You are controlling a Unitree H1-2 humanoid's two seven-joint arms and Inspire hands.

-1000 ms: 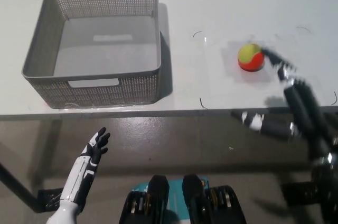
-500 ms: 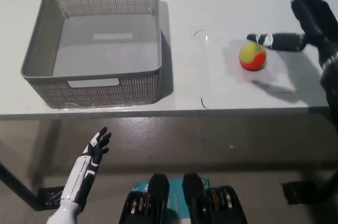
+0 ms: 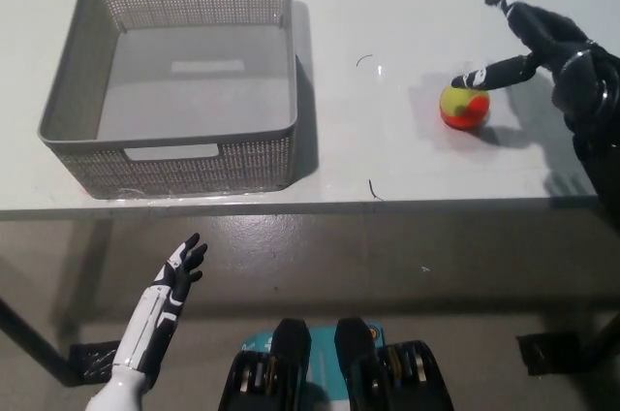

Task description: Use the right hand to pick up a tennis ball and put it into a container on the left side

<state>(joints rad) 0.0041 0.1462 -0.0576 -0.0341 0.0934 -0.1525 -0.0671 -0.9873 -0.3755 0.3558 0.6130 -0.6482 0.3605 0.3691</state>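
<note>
You have the black right hand (image 3: 535, 41) spread open just above and right of the tennis ball (image 3: 464, 107) on the white table (image 3: 407, 4), one fingertip at its top. The grey basket (image 3: 174, 72) sits well left. Your white left hand (image 3: 174, 280) hangs open below the table edge.

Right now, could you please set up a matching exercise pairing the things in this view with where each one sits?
Things:
1. tennis ball
2. basket
3. left robot hand
4. right robot hand

Places:
A. table's left side
B. below the table edge, lower left
C. table's right side, under a fingertip
D. above the ball, fingers spread

Pairs: 1-C, 2-A, 3-B, 4-D
</note>
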